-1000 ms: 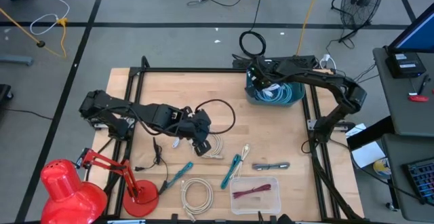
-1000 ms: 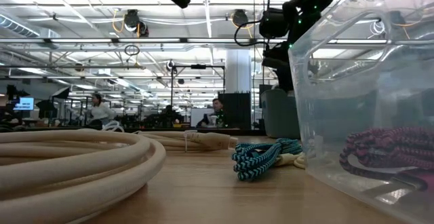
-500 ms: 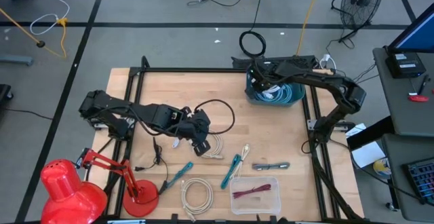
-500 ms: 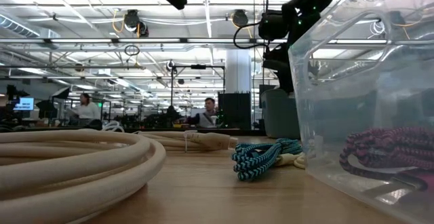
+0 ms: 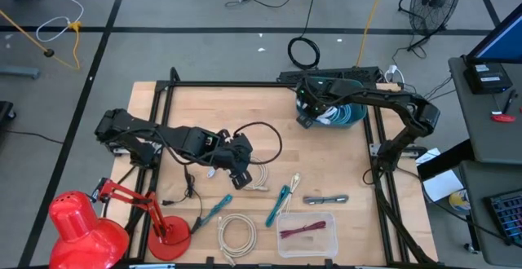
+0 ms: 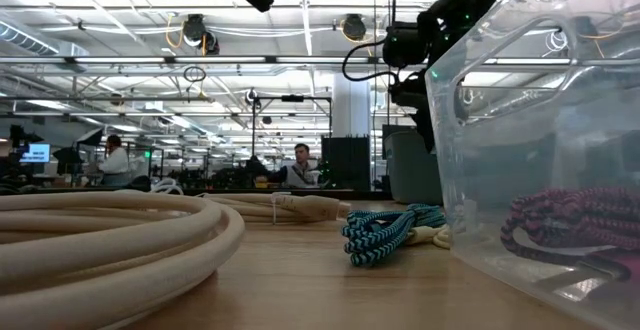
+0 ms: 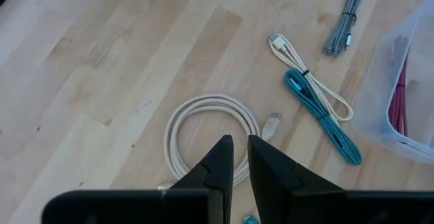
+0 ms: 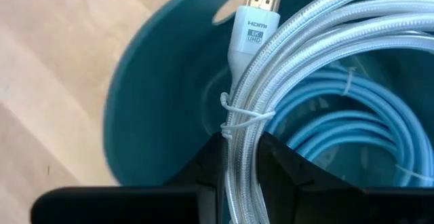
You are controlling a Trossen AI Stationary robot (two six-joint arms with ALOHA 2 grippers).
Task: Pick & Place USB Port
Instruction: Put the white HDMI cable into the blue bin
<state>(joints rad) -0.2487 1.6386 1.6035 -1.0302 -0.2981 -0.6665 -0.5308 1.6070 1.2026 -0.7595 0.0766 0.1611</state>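
Note:
My right gripper (image 8: 239, 149) (image 5: 307, 112) is over the left rim of the teal bin (image 8: 156, 81) (image 5: 352, 116) at the table's far right, shut on a bundle of white braided HDMI cable (image 8: 291, 47). A light-blue cable (image 8: 352, 129) lies coiled in the bin. My left gripper (image 7: 239, 149) (image 5: 236, 159) hangs shut and empty above the table's middle. Below it lie a coiled cream USB cable (image 7: 210, 132) (image 5: 236, 232), a teal cable (image 7: 322, 115) and a cream cable (image 7: 312, 81). My right gripper pinches the white HDMI cable between its two fingers across several bundled strands (image 8: 239, 125), just below a thin tie. The plug (image 8: 254, 20) sticks out beyond the fingers. The loops run off over the bin, above the light-blue cable.
A clear plastic container (image 5: 308, 235) (image 6: 540, 170) with a red cable (image 5: 298, 231) stands at the near edge. A grey braided cable (image 5: 326, 198) and a second teal cable (image 5: 214, 212) lie near it. A black cable (image 5: 265, 134) loops by my left arm. A red lamp (image 5: 81, 224) stands near left.
My right gripper has moved a little down and toward the table's near edge, with the white cable in its hold. My left arm has kept still.

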